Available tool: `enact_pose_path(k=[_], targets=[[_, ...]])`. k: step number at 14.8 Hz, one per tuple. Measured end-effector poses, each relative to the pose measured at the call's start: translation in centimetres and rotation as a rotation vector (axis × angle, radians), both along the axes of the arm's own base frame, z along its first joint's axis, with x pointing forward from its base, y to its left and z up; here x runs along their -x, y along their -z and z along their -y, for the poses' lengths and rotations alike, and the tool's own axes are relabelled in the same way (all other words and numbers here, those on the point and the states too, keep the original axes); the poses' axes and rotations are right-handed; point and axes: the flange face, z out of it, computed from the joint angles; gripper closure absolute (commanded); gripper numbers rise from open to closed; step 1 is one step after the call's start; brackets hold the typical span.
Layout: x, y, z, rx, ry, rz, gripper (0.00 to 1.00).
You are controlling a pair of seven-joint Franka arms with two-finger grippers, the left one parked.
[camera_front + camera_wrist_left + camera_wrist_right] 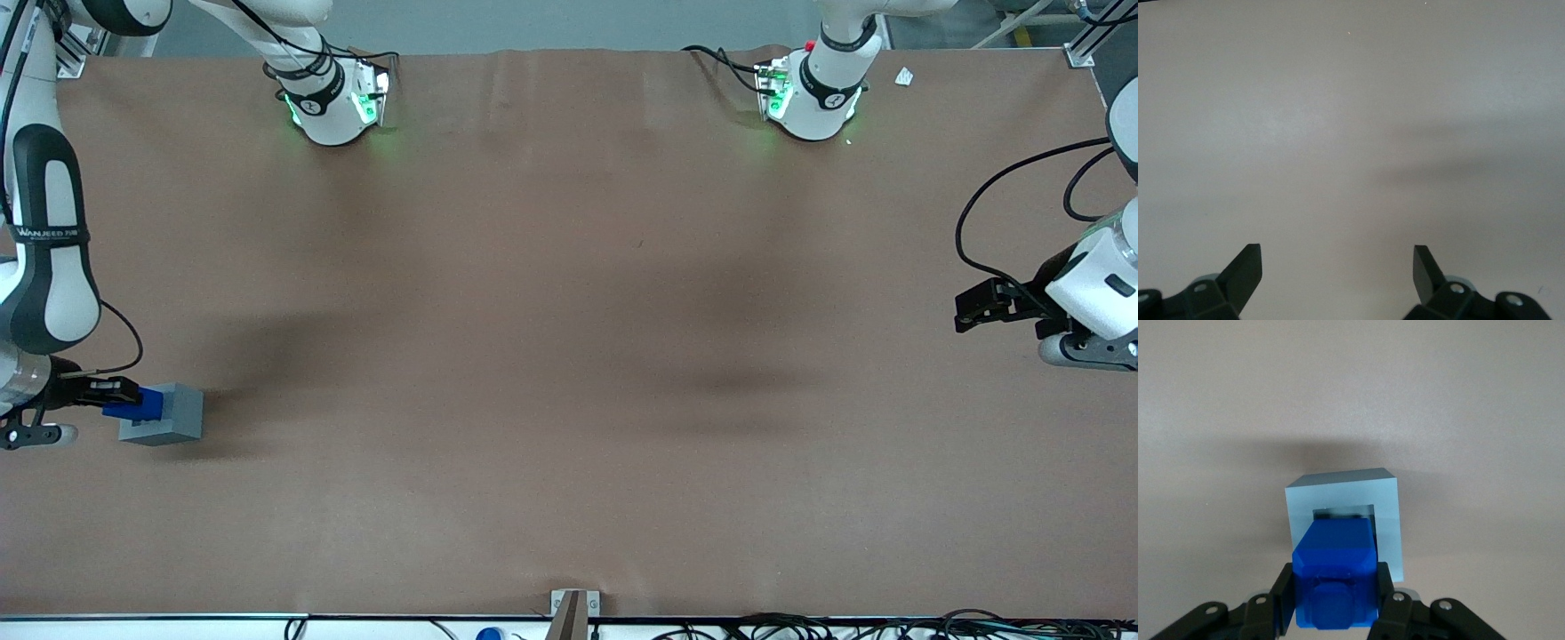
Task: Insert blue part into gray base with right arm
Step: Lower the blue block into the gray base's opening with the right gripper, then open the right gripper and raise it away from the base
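Note:
The gray base (169,415) lies on the brown table at the working arm's end, with its square recess facing up toward my gripper. My right gripper (108,395) is shut on the blue part (138,405) and holds it pointing down at the recess. In the right wrist view the blue part (1335,570) sits between the black fingers (1286,595), and its leading end reaches into the opening of the gray base (1343,499). How deep it sits is hidden by the part itself.
The brown table (569,356) stretches toward the parked arm's end. Two arm bases (333,102) stand with green lights along the edge farthest from the front camera. A small bracket (572,609) and cables lie at the nearest edge.

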Motion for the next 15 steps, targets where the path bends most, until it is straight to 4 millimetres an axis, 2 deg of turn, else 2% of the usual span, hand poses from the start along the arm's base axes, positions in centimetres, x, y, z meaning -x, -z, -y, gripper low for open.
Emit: enact_pose_path(k=[7,13,14,15], targets=[[-0.1,0.1,0.0,0.002,0.000,0.005,1.00],[-0.3,1.4,0.1,0.007,-0.001,0.016,0.99],[-0.4,1.5,0.1,0.007,0.000,0.016,0.92],[-0.4,1.5,0.1,0.006,0.001,0.017,0.59]])
